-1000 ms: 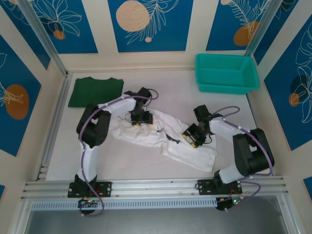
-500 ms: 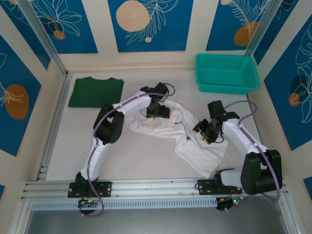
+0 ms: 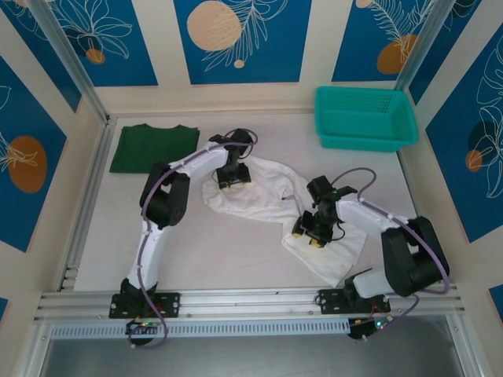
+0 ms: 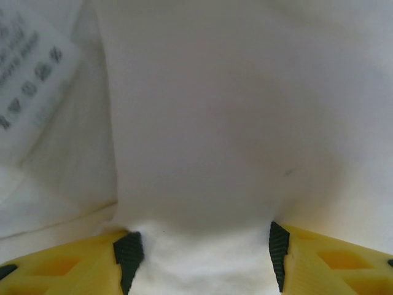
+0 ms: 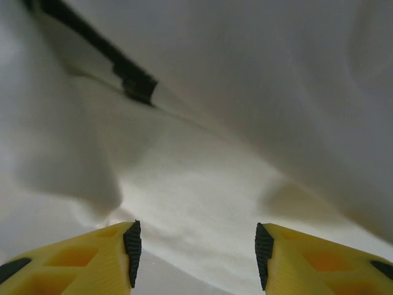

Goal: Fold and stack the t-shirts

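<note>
Right gripper (image 3: 313,236) is open over the crumpled white shirt (image 3: 267,200) in the middle of the counter (image 3: 220,251), my left gripper (image 3: 233,182) touches it but I can't tell if it pinches, and the green shirt (image 3: 153,148) lies folded in the far left corner, so the white one needs folding and stacking.
</note>
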Controlling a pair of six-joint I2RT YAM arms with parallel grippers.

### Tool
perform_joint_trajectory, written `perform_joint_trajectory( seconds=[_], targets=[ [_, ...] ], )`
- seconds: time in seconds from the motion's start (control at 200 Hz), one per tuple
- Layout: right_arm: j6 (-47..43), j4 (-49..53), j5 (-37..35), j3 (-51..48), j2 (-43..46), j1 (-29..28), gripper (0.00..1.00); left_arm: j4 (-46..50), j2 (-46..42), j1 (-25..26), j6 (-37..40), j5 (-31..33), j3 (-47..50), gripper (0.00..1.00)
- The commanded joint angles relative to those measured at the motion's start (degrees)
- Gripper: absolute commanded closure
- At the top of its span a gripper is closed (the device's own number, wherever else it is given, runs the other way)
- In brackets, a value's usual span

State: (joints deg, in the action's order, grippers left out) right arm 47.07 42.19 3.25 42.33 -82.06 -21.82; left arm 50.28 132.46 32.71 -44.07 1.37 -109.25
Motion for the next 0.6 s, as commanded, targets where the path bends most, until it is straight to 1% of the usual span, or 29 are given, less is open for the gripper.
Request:
perform_joint_trajectory(
  seconds=[0.0, 0.07, 0.15, 0.2, 0.24, 0.295, 0.39, 0.525, 0.595],
  targets=[
    [4.1, -2.6, 2.3, 1.9, -4.0, -1.4, 0.46, -0.3, 10.0, 0.1, 0.5, 3.0, -5.3, 0.39],
    [6.8, -4.4, 3.2, 2.5, -6.1, -2.2, 0.46, 2.0, 15.4, 0.0, 3.6, 4.8, -14.6, 0.39],
    [10.1, -7.3, 4.5, 3.1, -8.1, -3.5, 0.46, 5.0, 23.4, -0.7, 7.1, 5.8, -28.9, 0.38],
    [11.9, -8.1, 4.8, 3.9, -9.6, -4.7, 0.46, 4.7, 28.1, -1.5, 9.0, 4.7, -37.8, 0.40],
    [13.5, -8.6, 5.0, 4.8, -10.7, -5.6, 0.46, 2.7, 30.7, -2.6, 9.2, 2.9, -42.1, 0.40],
    [15.7, -10.3, 5.7, 6.0, -12.3, -7.1, 0.46, -2.0, 32.4, -4.6, 8.3, -1.6, -44.4, 0.41],
    [18.8, -12.8, 6.5, 8.9, -15.5, -9.5, 0.46, -8.6, 32.9, -6.9, 7.2, -5.1, -46.7, 0.40],
    [23.3, -12.4, 8.1, 16.3, -21.8, -13.7, 0.46, -16.9, 32.3, -9.2, 3.1, -10.8, -46.8, 0.38],
    [24.4, -13.1, 9.3, 20.5, -25.7, -15.9, 0.46, -20.6, 32.6, -10.1, 2.1, -12.7, -46.9, 0.38]
  ],
)
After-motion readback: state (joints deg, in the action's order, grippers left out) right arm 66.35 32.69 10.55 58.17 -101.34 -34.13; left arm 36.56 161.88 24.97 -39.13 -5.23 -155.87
